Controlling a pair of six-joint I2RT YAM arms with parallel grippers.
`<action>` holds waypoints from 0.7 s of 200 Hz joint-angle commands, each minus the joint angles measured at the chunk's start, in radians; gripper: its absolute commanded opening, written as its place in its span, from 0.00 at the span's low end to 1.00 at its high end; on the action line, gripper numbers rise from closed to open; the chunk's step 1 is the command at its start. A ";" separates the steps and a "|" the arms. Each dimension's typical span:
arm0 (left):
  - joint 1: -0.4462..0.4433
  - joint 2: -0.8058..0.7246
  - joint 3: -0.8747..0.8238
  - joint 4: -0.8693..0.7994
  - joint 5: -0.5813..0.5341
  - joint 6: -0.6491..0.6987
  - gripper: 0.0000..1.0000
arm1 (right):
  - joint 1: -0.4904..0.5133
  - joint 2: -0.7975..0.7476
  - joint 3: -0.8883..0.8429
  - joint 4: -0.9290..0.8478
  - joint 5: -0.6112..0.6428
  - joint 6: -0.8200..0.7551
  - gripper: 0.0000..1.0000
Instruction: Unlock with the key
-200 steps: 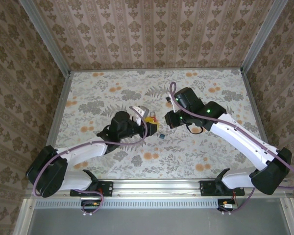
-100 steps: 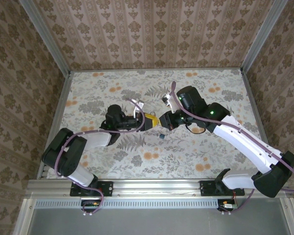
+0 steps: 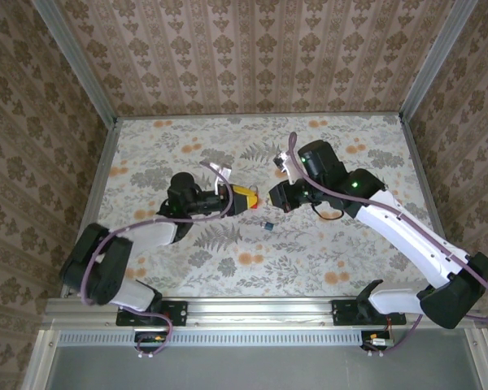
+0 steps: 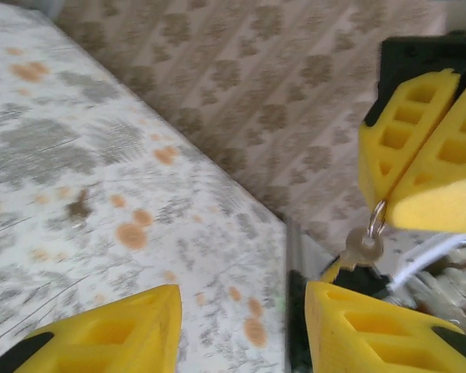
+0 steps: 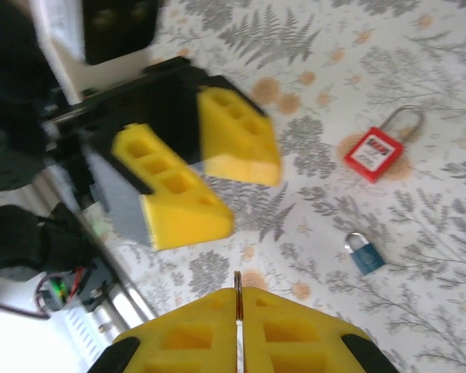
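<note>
The key [image 4: 363, 247] is a small silver one. It hangs from a thin ring, and my right gripper [image 4: 384, 196] is shut on that ring above the table. In the right wrist view the ring's edge shows between the closed yellow fingers of the right gripper [image 5: 237, 294]. My left gripper [image 4: 241, 301] faces it a short way off, open, with bare table between its fingers. It also appears in the right wrist view [image 5: 250, 196] and from above [image 3: 244, 197]. On the table lie a red padlock [image 5: 375, 151] and a small blue padlock [image 5: 363, 252].
From above, the blue padlock [image 3: 268, 225] lies just in front of the two grippers, with the right gripper [image 3: 273, 195] over the middle of the floral table [image 3: 342, 252]. Patterned walls and metal posts [image 3: 106, 171] close in the sides and back.
The left arm has kept its gripper about where it was. The right gripper has shifted only slightly, still holding the ring.
</note>
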 commanded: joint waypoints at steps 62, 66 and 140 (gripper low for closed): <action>-0.329 -0.258 -0.049 -0.348 -0.836 0.567 0.45 | 0.024 -0.032 0.016 0.009 0.184 0.286 0.10; -0.338 -0.256 -0.046 -0.344 -0.841 0.573 0.47 | 0.026 -0.033 0.017 0.008 0.179 0.287 0.10; -0.420 -0.195 -0.022 -0.198 -0.956 0.595 0.56 | 0.034 -0.048 -0.009 0.061 0.077 0.338 0.10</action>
